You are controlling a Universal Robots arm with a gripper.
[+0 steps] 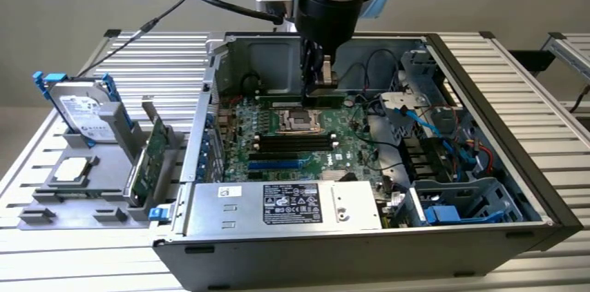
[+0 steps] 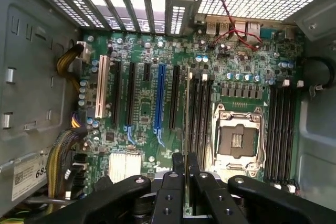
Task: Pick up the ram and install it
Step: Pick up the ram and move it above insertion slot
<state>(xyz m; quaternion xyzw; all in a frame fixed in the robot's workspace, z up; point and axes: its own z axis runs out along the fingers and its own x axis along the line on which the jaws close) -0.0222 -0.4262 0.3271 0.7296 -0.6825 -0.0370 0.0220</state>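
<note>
Gripper, exterior view: hangs from the arm over the open computer case, jaws drawn nearly together on the ram. The ram shows as a long, narrow strip lying level just under the fingertips, above the motherboard and on the far side of the processor socket.
- Black memory slots: on the near side of the socket.
- Power supply: at the case's near edge, label up.
- Grey stand: outside the case, at the exterior view's left.
- Hard drive: silver with blue rails, upright on the stand.
- Expansion card: green, on edge in the stand, beside the case wall.

Gripper, wrist view: two black fingers pinch the ram, seen edge-on as a thin line. It hangs over the motherboard, along the black memory slots that lie between the blue expansion slot and the processor socket. Whether it touches a slot cannot be told.
</note>
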